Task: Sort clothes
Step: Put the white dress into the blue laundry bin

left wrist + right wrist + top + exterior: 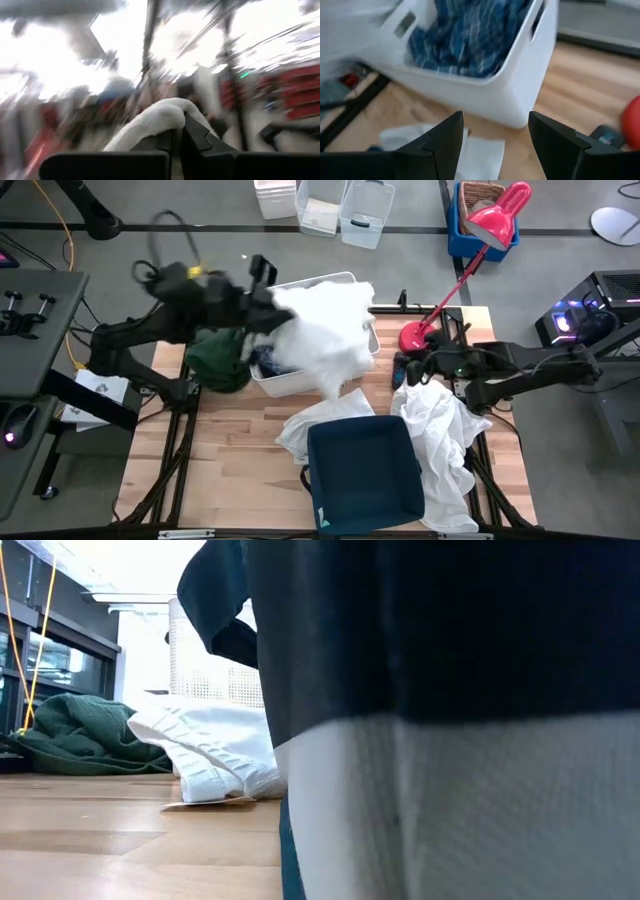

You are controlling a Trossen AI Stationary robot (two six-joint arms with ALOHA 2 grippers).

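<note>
**Inspector A:** Garments first. Where does each lie on the bench?

**Inspector B:** Left gripper (262,292) is clamped on a large white fabric garment (325,330), held over the white plastic bin (290,383) near the bench's far edge. In the left wrist view the white cloth sits pinched between the dark fingers (197,137). A blue-and-white plaid shirt (470,35) lies inside that bin. A dark green garment (218,360) is heaped against the bin on the side towards the bench's left edge.

**Inspector A:** And the right side?

**Inspector B:** Right gripper (495,135) is partly open with nothing between its fingers, low over the wood beside the bin, near the bench's right edge. A crumpled white garment (440,435) lies below it, running towards the near right corner, touching the navy fabric bin (365,475) at the near edge. Another white piece (300,430) shows just beside that navy bin's left corner.
</note>
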